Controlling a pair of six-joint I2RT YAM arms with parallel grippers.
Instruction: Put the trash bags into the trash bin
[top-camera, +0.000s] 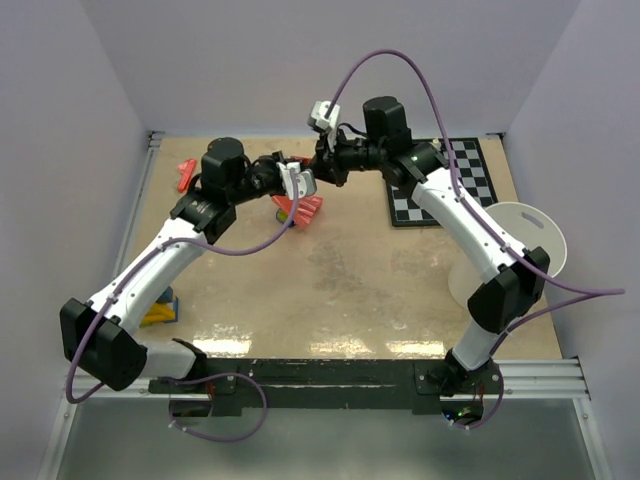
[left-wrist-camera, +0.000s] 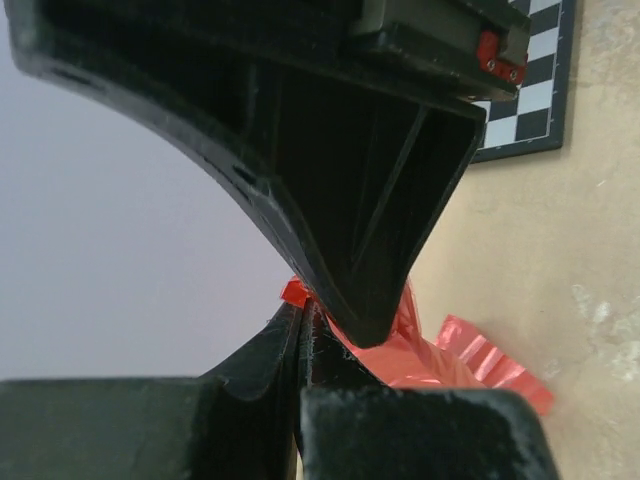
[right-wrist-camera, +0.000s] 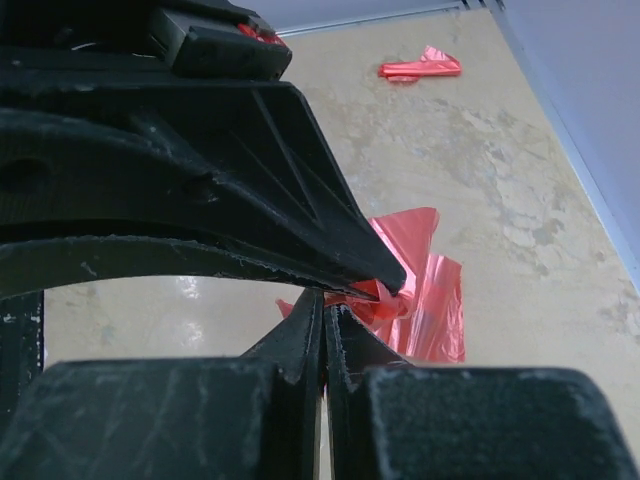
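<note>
Left gripper (top-camera: 297, 186) and right gripper (top-camera: 322, 170) were both pinched tight on the crumpled trash bag (top-camera: 304, 209) out back, with the trash bin (top-camera: 530, 226) standing upright way off right, nearest the right arm (top-camera: 468, 228).

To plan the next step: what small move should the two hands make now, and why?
Probably draw the left hand and right hand slightly apart: both are shut on the same bunched trash bag, which likely needs opening before it goes to the trash bin.
</note>
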